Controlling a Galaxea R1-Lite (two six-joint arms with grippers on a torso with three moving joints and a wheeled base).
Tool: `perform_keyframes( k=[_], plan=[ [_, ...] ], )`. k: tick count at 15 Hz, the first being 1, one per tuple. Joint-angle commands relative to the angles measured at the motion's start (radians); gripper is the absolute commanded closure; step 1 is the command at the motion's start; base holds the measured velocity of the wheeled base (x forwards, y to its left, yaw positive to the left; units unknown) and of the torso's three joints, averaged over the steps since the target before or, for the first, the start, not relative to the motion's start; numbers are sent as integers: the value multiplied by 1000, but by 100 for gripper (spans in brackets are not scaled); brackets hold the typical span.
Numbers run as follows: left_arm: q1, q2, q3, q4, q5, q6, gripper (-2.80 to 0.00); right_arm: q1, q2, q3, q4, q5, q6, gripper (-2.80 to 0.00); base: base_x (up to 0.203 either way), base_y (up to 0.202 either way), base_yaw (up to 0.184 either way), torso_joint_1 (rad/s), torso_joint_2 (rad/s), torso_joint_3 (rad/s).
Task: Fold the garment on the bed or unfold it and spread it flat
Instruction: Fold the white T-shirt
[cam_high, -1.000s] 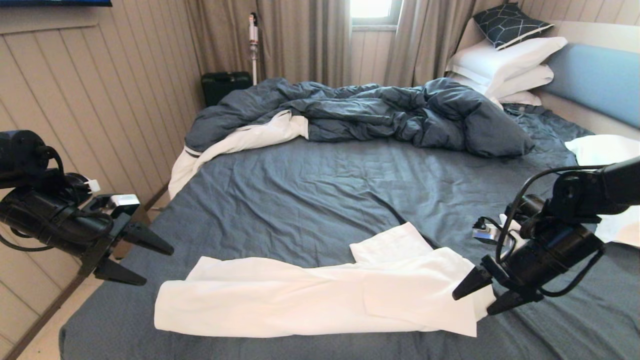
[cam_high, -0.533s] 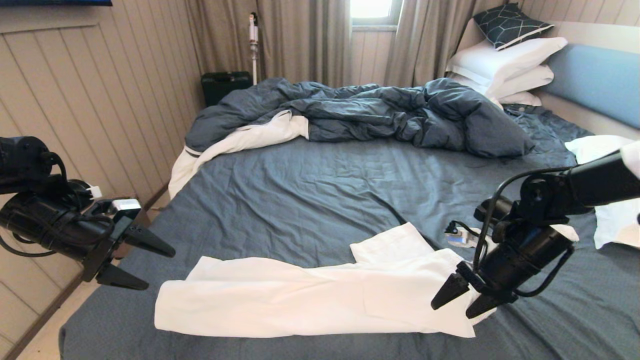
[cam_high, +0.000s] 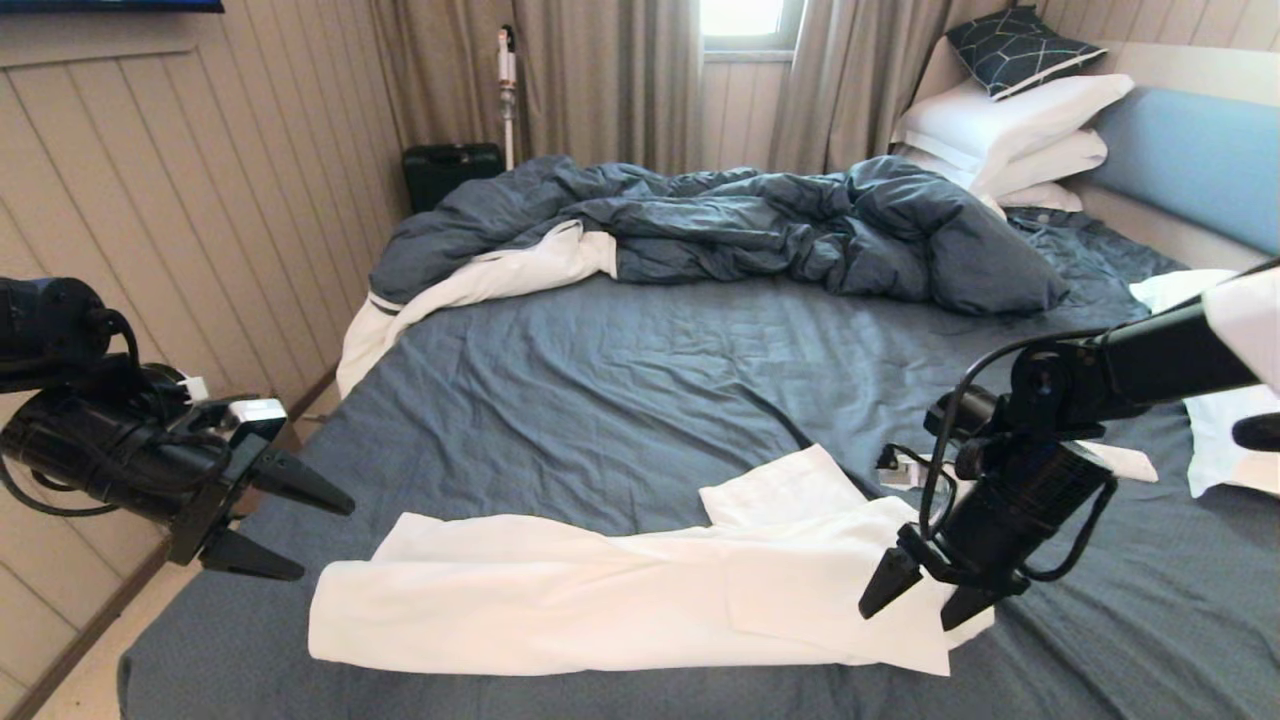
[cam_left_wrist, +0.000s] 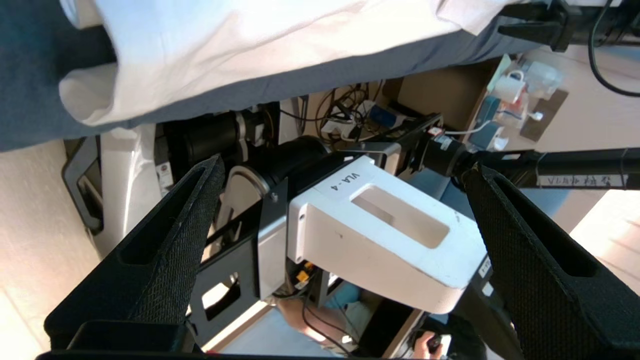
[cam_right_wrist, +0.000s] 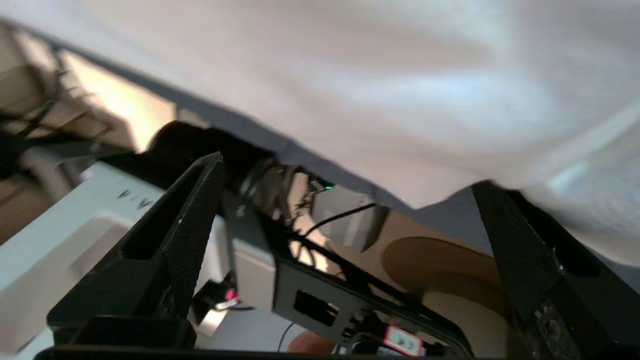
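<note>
We see the white T-shirt (cam_high: 620, 595) lying folded lengthwise near the bed's (cam_high: 620, 390) front edge. Our right gripper (cam_high: 915, 605) hovers spread, empty, over its right end; our left gripper (cam_high: 295, 525) waits spread, empty, off its left end.

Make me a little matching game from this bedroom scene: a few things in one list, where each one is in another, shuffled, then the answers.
Things:
1. T-shirt
2. duvet
3. left hand
4. right hand

Places:
A. open, over the T-shirt's right end
B. rumpled at the far side of the bed
C. open, off the bed's left edge
D. lying along the near edge of the bed

Pairs: 1-D, 2-B, 3-C, 4-A
</note>
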Motion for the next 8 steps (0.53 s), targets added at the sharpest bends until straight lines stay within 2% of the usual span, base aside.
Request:
perform_keyframes(
  k=[1, 4, 8],
  plan=[
    [1, 14, -6, 5, -12, 2, -280, 23, 13, -15, -1, -70, 37, -280, 0, 0, 0, 0, 0, 0],
    [3, 12, -7, 7, -60, 18, -280, 70, 29, -65, -2, -90, 120, -280, 0, 0, 0, 0, 0, 0],
    [13, 14, 2, 8, -63, 37, -280, 97, 71, -102, -2, -154, 174, -280, 0, 0, 0, 0, 0, 0]
  ],
)
